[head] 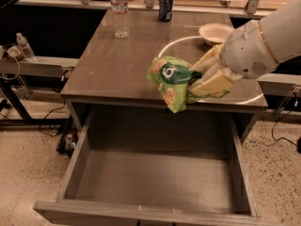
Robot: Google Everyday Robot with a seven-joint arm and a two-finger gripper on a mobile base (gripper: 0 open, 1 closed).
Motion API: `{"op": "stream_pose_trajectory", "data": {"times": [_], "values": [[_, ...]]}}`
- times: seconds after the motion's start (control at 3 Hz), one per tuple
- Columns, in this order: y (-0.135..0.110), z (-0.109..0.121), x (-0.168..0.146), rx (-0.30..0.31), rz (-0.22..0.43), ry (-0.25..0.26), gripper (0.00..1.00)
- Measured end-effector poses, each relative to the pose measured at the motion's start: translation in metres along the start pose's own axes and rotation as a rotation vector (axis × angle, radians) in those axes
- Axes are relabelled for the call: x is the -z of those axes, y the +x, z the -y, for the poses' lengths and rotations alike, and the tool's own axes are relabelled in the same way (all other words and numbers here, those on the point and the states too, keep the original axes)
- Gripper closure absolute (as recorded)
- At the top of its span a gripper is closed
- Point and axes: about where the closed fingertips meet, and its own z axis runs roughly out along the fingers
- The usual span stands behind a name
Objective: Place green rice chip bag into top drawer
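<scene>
Clasping the green rice chip bag [169, 80], our gripper [196, 80] hangs over the worktop [117, 67] front edge, above the top drawer [155, 180].

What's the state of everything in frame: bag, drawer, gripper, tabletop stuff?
green rice chip bag: crumpled, gripped, over the table's front edge, not in the drawer.
gripper: shut on the bag, above the table's front right.
top drawer: pulled open, nothing in it.
water bottle: upright at the table's back.
can: upright at the back.
bowl: right side up, behind the gripper.
</scene>
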Motion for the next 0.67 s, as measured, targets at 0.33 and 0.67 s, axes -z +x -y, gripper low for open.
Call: {"op": "stream_pose_trajectory", "data": {"times": [0.33, 0.67], "values": [[0.0, 0.0, -0.001, 0.0, -0.002, 0.001, 1.0], [-0.004, -0.01, -0.017, 0.079, 0.042, -0.071, 1.0]]}}
